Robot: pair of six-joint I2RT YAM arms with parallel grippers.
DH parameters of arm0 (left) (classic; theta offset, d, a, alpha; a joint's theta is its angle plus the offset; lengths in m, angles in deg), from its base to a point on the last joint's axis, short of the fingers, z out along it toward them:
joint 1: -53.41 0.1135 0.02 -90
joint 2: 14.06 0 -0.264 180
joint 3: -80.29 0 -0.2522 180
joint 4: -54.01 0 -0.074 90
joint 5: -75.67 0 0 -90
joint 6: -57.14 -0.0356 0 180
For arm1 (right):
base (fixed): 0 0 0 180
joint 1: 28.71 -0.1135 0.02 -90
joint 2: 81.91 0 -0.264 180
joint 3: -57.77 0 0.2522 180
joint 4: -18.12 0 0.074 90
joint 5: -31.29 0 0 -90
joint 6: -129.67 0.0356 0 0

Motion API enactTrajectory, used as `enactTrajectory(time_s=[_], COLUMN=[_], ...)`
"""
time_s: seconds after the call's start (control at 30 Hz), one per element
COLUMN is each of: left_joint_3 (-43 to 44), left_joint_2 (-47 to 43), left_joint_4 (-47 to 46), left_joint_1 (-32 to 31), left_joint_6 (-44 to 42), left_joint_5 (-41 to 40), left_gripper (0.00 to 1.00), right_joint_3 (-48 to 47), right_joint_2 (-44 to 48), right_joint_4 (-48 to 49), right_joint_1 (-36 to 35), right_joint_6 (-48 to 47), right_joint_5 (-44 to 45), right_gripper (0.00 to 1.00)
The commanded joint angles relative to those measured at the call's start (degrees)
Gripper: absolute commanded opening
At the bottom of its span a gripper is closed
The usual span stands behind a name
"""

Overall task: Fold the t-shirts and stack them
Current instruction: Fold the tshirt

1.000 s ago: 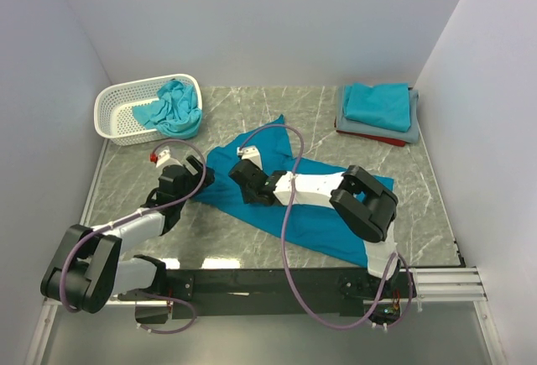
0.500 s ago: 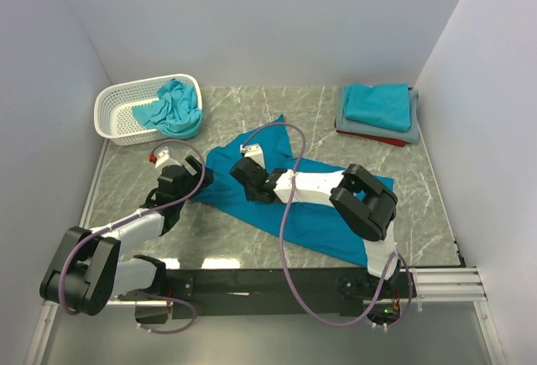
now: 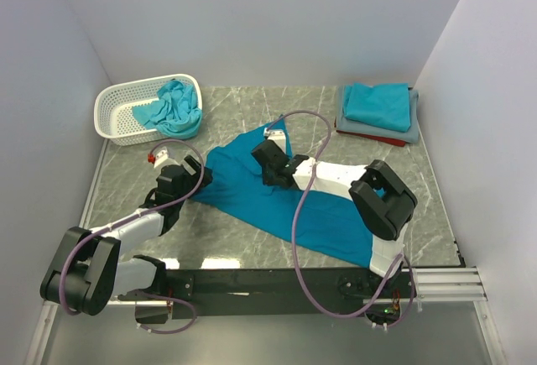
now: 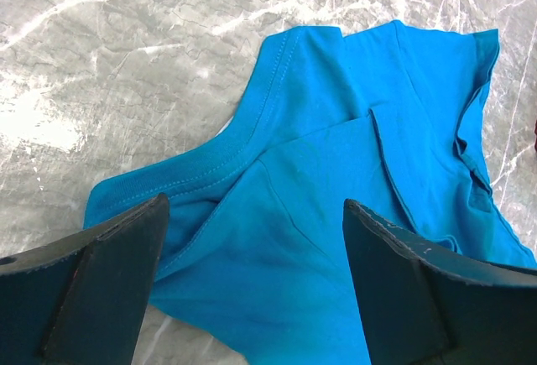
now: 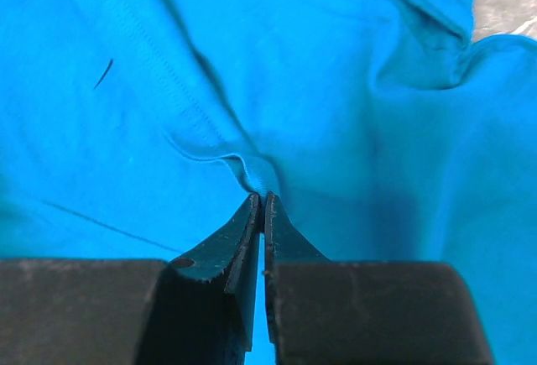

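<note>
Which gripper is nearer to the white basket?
Left. The left gripper is close in front of the basket; the right gripper is farther right, shut on the spread t-shirt.

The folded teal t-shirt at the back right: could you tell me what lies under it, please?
A folded grey t-shirt lies under it, and below that a red t-shirt shows only a thin edge. Anything else beneath is covered.

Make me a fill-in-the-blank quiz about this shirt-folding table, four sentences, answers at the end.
The right fingers are pinched ____ on a fold of the spread shirt.
The left fingers stand ____ over that shirt's edge.
A crumpled turquoise shirt lies in the white ____.
The bottom shirt of the folded stack is ____.
Answers: shut, open, basket, red.
</note>
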Motion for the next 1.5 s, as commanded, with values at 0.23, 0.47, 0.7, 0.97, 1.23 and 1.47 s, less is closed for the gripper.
enactTrajectory(time_s=[0.23,0.47,0.7,0.97,1.23,1.47], left_joint_3=[0.0,-0.1,0.1,2.0,6.6,9.4], left_joint_2=[-0.9,-1.4,-2.3,-5.1,-8.0,2.0], left_joint_4=[0.7,1.3,2.2,6.0,8.1,-2.6], left_joint_1=[0.2,0.2,0.2,-0.1,-9.7,-13.9], left_joint_6=[-0.5,-0.5,-0.6,-1.8,-4.5,-4.8], left_joint_5=[-0.9,-1.3,-1.7,-4.7,-10.7,-1.6], left_gripper=[0.9,0.9,0.9,0.9,0.9,0.89], right_joint_3=[0.2,-0.7,-0.7,-1.1,2.5,13.7], right_joint_2=[-0.3,-1.8,-2.1,0.5,11.3,22.1], right_joint_4=[-1.4,-3.6,-4.4,-6.2,-9.6,-8.2], right_joint_1=[3.6,4.2,4.5,4.8,4.9,7.5], right_joint_6=[4.9,7.1,7.9,7.2,6.2,8.3], right_joint_5=[-0.9,-1.7,-1.8,0.9,6.4,3.7], right_gripper=[0.08,0.08,0.08,0.29,0.48,0.56])
